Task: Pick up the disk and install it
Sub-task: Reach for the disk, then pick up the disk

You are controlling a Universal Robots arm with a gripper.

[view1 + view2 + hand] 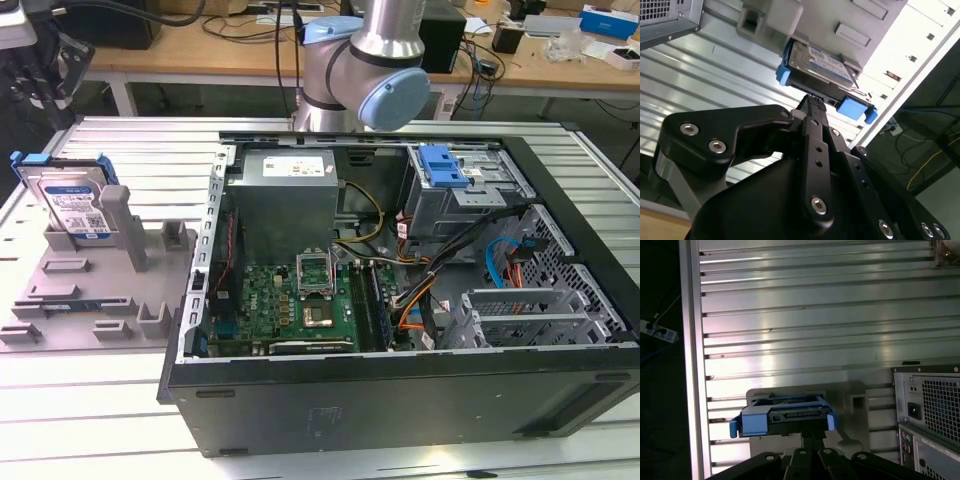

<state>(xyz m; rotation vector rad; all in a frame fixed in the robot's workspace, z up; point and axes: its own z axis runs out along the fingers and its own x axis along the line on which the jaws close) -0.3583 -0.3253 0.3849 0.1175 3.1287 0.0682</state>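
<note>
Standing on edge — disk (72, 203) — label facing exterior view.

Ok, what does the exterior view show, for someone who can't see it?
An open computer case lies on a ribbed metal table. At the exterior view's left, the blue-framed disk stands in a grey holder; a robot arm rises behind the case.

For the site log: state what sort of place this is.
Probably a robotics lab set up for PC assembly: an opened desktop computer case on a ribbed aluminium table, a robot arm behind it, and wooden workbenches strewn with cables.
</note>
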